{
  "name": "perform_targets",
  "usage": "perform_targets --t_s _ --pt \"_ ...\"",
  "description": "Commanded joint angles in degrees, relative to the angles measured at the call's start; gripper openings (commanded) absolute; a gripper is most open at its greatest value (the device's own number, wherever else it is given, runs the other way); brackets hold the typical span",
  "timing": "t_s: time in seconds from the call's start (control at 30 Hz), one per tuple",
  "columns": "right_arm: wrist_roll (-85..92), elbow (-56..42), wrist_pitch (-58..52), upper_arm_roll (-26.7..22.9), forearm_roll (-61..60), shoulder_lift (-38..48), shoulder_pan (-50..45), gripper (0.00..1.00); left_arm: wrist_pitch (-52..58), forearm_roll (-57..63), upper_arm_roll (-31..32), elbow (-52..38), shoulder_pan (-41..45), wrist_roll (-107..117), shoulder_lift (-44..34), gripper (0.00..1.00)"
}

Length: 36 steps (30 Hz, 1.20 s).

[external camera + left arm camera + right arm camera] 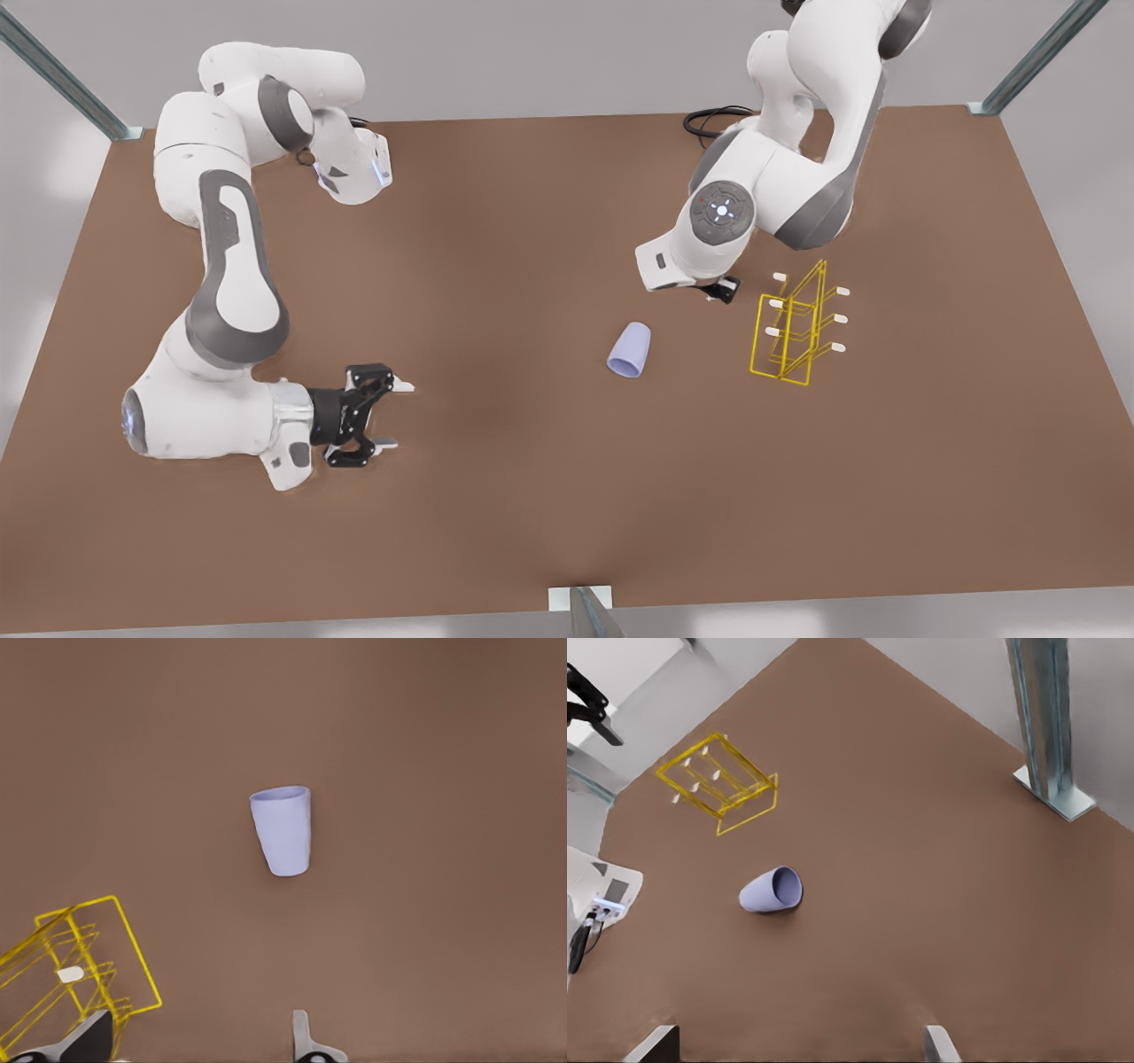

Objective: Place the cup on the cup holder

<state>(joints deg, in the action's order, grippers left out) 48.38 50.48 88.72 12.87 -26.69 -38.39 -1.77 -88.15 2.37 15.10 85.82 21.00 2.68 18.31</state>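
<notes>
Table (496, 532): plain brown top with metal frame posts at its edges and grey surroundings.
Cup (630, 350): lavender-blue, lying on its side on the table, wide mouth toward the front view's lower left, apart from everything; it needs lifting before it can be hung.
Cup holder (791, 332): yellow wire rack standing upright near the cup on the front view's right, white-tipped pegs sticking out sideways to take the cup's mouth.
Left gripper (199, 1041): poised above cup and rack, jaws apart, probably the arm to reach first.
Right gripper (387, 415): high over the table well away from the cup, jaws apart, waiting.
</notes>
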Motion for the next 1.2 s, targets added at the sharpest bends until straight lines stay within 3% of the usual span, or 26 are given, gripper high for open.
perform_targets --t_s 0.0,0.07,0.13,0.2,0.33,0.53,1.17 --pt "-23.6 0.3 -13.4 0.0 27.2 7.6 -2.1 1.0 -21.8 -0.3 -0.2 10.8 1.3 19.2 -2.8 1.0" --pt "-33.2 2.2 -17.2 0.0 35.4 11.8 -2.1 1.0 -33.8 -0.3 -1.4 22.4 1.2 19.3 -7.2 1.0" --pt "-39.7 31.4 -2.9 0.1 36.4 28.7 3.6 1.0 -43.7 -0.2 -3.2 31.5 1.2 18.8 -9.6 1.0" --pt "-56.4 29.4 -10.9 0.2 33.0 29.3 3.4 1.0 -53.5 -0.2 -4.1 39.4 1.2 18.4 -10.9 1.0" --pt "-53.3 25.3 -11.3 -0.2 36.0 28.5 9.1 1.0 -62.5 -2.2 -4.0 39.7 2.4 18.9 -7.2 1.0" --pt "-53.9 24.1 -10.8 -0.3 36.3 27.7 9.1 1.0 -71.9 -2.5 -4.0 39.4 2.6 18.5 -2.5 1.0" --pt "-54.1 24.1 -10.0 -0.2 36.2 27.2 8.7 1.0 -73.3 -2.6 -4.0 38.4 2.4 18.8 6.7 1.0"
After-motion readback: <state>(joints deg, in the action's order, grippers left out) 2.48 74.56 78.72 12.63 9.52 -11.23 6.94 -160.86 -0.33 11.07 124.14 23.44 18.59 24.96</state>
